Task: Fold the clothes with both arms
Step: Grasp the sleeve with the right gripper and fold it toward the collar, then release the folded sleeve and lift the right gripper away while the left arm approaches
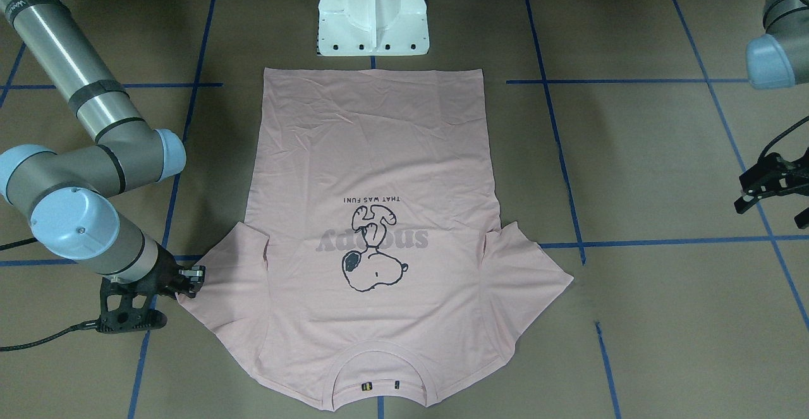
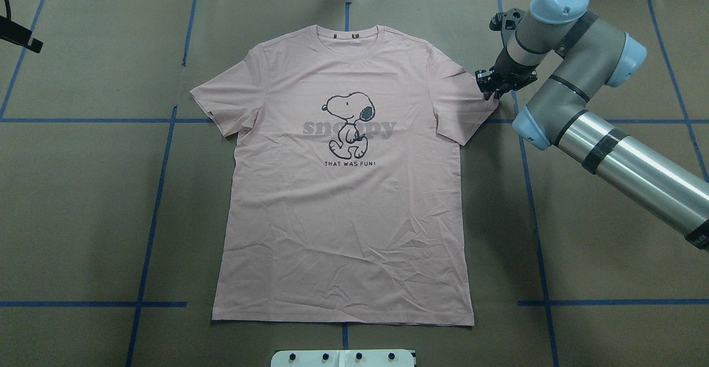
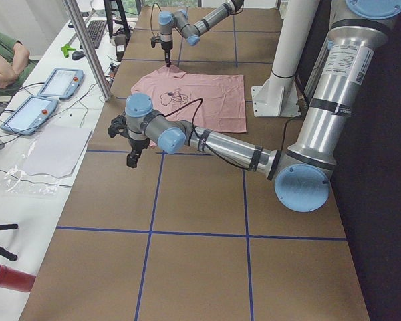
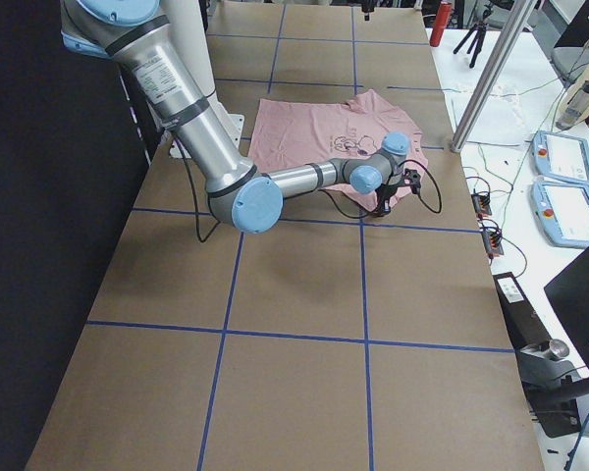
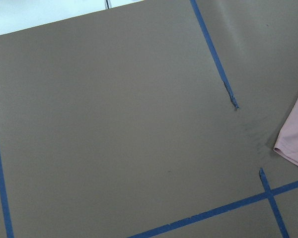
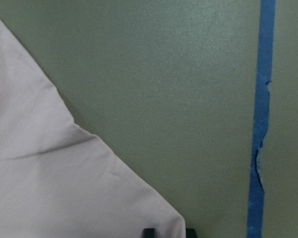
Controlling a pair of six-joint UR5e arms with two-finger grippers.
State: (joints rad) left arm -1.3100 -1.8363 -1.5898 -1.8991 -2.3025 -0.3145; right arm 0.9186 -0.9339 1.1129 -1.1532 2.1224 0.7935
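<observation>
Brown paper covers the counter (image 2: 83, 206), gridded with blue tape lines (image 2: 157, 190). On it the light pink short-sleeved Snoopy T-shirt (image 2: 343, 228) lies flat, print up, collar at the far edge and hem near my base.

My right claw (image 2: 490, 86) is low at the tip of the right sleeve, jaws apart and straddling that corner, nothing clenched. My left claw (image 1: 772, 212) hangs well apart from the left sleeve; its jaws look released, gripping nothing.

I see two risks. With so little cloth between my right jaws, the sleeve could slip out on closing. And if my right claw lifts alone, the shirt would likely drag and skew.
</observation>
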